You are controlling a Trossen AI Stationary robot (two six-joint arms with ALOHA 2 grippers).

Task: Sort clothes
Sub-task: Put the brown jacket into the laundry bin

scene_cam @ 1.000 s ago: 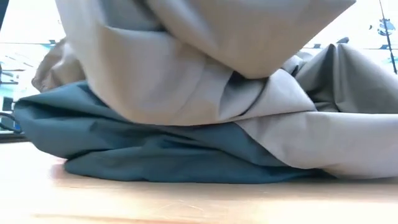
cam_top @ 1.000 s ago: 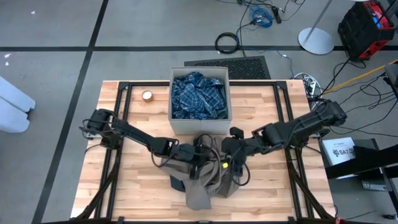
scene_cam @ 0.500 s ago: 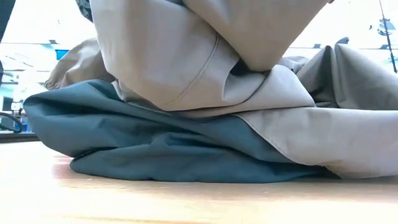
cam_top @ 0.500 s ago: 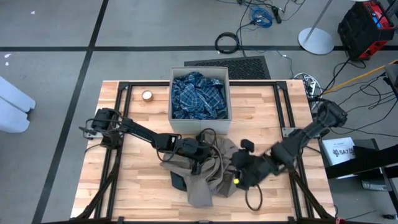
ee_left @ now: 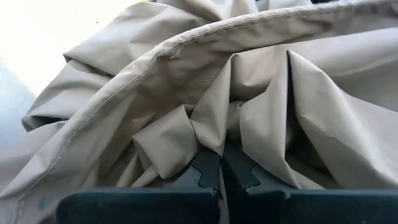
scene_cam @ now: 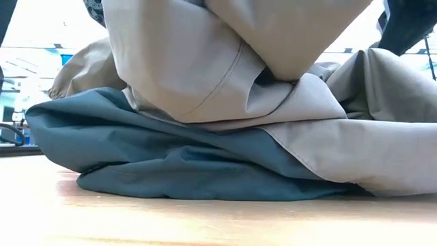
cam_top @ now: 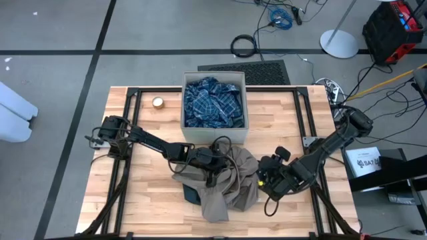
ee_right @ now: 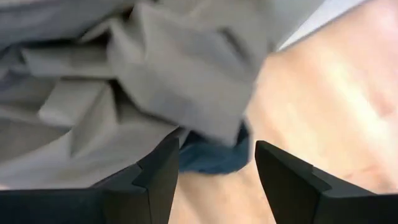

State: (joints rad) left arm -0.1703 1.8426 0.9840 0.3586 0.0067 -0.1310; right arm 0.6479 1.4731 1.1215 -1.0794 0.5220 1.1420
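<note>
**A:** Your left gripper [ee_left: 221, 165] has its jaws pinched tight on a fold of the tan-brown garment [cam_top: 227, 183]; in the left wrist view the cloth bunches right between the two dark fingers [ee_left: 202, 171]. Your right gripper [ee_right: 214, 165] stands with its jaws apart and nothing between them, only bare wood and a dark slate garment [ee_right: 214, 155] beyond the tips.

**B:** Where does the pile sit in the overhead picture?

**A:** Lower centre, just below the beige fabric box [cam_top: 214, 132] that holds the blue plaid shirt [cam_top: 213, 103]. The tan-brown piece lies over the dark slate one, which peeks out at the pile's lower left [cam_top: 193, 195]. In the low view the slate layer [scene_cam: 171, 160] lies flat on the table [scene_cam: 205, 219], tan folds heaped above it.

**B:** Room to move?

**A:** You have bare table [cam_top: 147, 200] at the lower left and a strip at the lower right, between the right gripper [cam_top: 267, 181] and the table's edge. A small roll of tape [cam_top: 158, 102] sits at the upper left, well apart from the pile.

**B:** Changes?

**A:** Your right gripper has pulled away rightward since a second ago, when it was over the pile beside the left one. The left kept its grip.
</note>
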